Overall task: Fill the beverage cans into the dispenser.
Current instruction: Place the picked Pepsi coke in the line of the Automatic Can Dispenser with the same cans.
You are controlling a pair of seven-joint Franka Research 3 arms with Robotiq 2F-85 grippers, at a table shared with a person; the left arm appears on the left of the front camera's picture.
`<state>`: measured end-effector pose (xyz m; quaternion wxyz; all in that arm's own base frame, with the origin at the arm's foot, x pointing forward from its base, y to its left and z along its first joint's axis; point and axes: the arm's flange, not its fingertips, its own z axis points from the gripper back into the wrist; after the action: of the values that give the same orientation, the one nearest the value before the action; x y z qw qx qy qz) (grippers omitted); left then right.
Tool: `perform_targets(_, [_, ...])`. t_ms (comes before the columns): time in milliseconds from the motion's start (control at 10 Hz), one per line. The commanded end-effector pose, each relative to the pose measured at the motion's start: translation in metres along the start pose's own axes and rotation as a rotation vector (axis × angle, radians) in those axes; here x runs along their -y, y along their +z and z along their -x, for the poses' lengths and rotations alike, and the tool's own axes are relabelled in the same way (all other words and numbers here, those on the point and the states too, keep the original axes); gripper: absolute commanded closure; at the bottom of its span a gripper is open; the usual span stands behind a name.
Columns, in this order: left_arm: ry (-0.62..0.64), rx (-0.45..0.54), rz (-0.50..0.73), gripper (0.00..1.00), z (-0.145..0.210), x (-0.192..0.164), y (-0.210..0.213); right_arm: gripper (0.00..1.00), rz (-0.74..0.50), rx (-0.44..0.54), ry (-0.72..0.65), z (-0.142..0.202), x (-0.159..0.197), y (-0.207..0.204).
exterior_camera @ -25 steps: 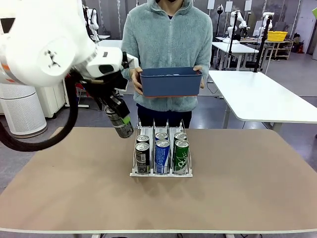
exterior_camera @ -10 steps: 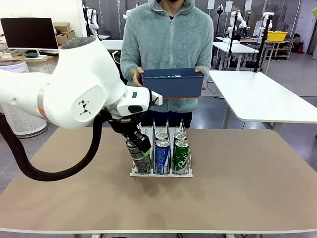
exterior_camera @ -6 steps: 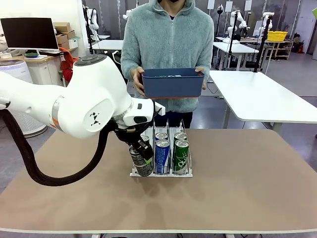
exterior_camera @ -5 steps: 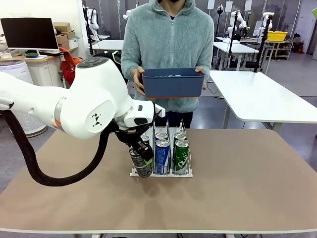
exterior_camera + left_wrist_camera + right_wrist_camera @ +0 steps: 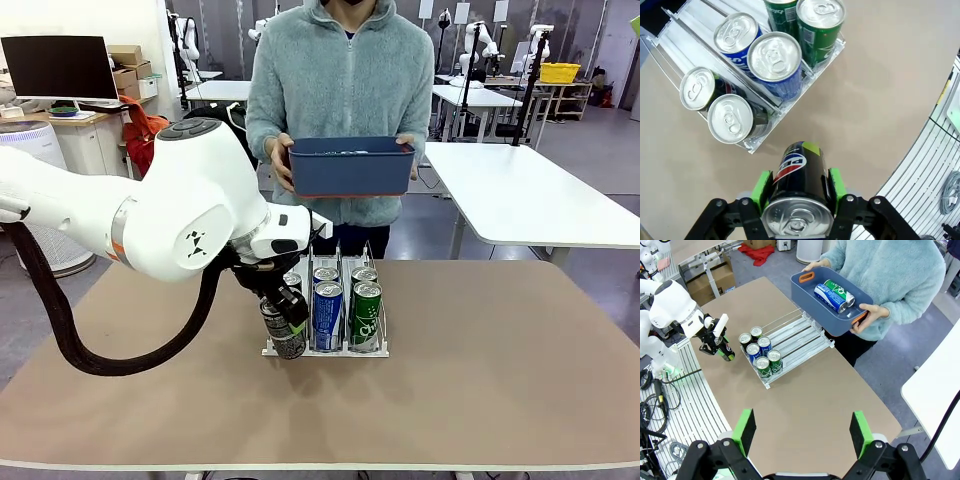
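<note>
Can [image 5: 799, 167] swung down from high left to the dispenser's [image 5: 325, 352] near-left corner, mid counter [image 5: 500, 400]; my left hand [image 5: 799, 187] clamped on it, right hand [image 5: 801, 432] wide, empty. Not loaded yet.

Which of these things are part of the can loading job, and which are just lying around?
Job: dark can in left tool; racked cans; dispenser; blue tub with two spare cans.
Lying about: monitor; yellow crate; red cloth.
</note>
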<state>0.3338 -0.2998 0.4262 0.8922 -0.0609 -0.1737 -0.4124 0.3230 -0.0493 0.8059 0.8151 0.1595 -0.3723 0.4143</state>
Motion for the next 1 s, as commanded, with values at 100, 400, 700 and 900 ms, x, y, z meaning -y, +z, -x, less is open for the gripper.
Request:
perform_targets(100, [0.002,-0.005,-0.086,0.42,-0.024,-0.029,-0.020,0.00,-0.003,-0.003,0.001,0.001,-0.001,-0.001])
perform_targets(400, [0.010,-0.003,-0.080,0.42,-0.043,-0.049,-0.037,0.00,-0.003,-0.003,0.001,0.001,-0.001,-0.001])
perform_targets(700, [0.043,0.016,-0.058,0.42,-0.057,-0.066,-0.051,0.00,-0.003,-0.003,0.001,0.001,-0.001,-0.001])
perform_targets(900, [0.039,0.024,-0.079,0.42,-0.062,-0.075,-0.052,0.00,-0.003,-0.003,0.001,0.001,-0.001,-0.001])
